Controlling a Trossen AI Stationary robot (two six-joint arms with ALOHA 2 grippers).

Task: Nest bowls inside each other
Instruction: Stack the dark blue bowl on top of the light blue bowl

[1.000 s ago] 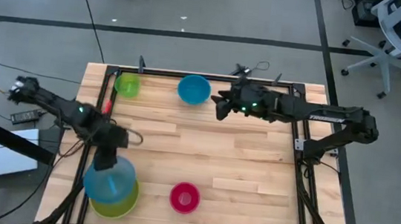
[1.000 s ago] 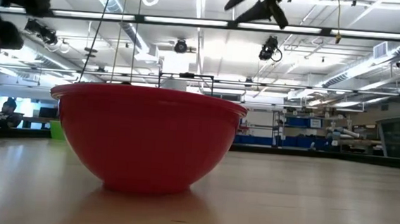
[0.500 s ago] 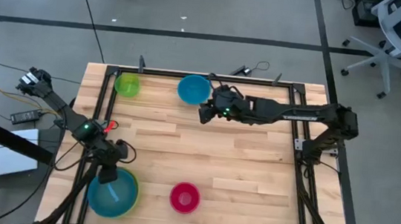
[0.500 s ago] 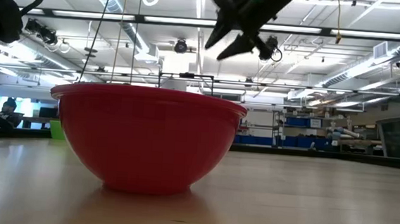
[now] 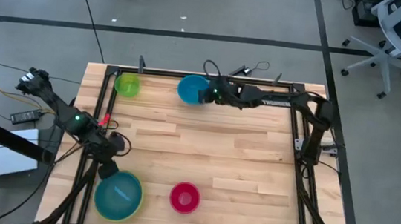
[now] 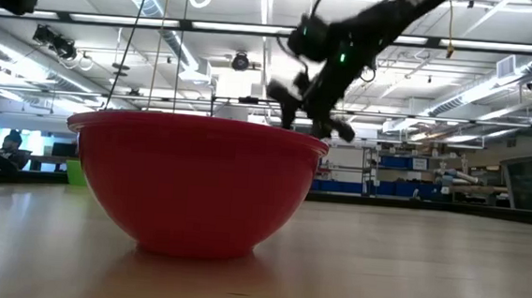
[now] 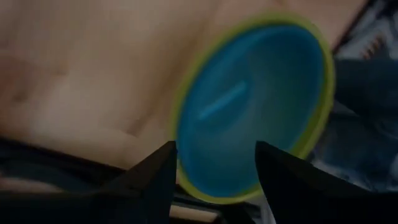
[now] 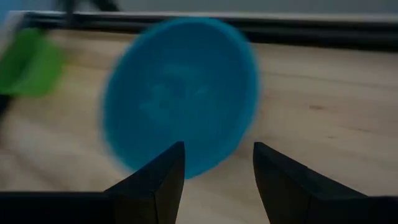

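A light blue bowl (image 5: pixel 118 195) sits nested in the large lime-green bowl (image 5: pixel 132 211) at the near left; the left wrist view shows the pair (image 7: pixel 255 106). My left gripper (image 5: pixel 109 168) hangs open just beyond their far rim (image 7: pixel 214 180). The pink-red bowl (image 5: pixel 185 198) stands on its base near the front edge. At the far edge stand a bright blue bowl (image 5: pixel 191 89) and a small lime-green bowl (image 5: pixel 126 85). My right gripper (image 5: pixel 208 93) hovers open by the bright blue bowl's right rim, with the bowl (image 8: pixel 180 93) just ahead of its fingers.
A black frame (image 5: pixel 189 74) runs around the wooden table top. Bare wood (image 5: pixel 241 153) lies across the middle and right of the table. In the low view the pink-red bowl (image 6: pixel 193 181) fills the foreground, with my right gripper (image 6: pixel 311 110) behind and above it.
My left gripper has let go of the light blue bowl, which has dropped into the large lime-green bowl, and has barely moved. My right gripper has come down and toward the table's left, rolling as it went, to the bright blue bowl.
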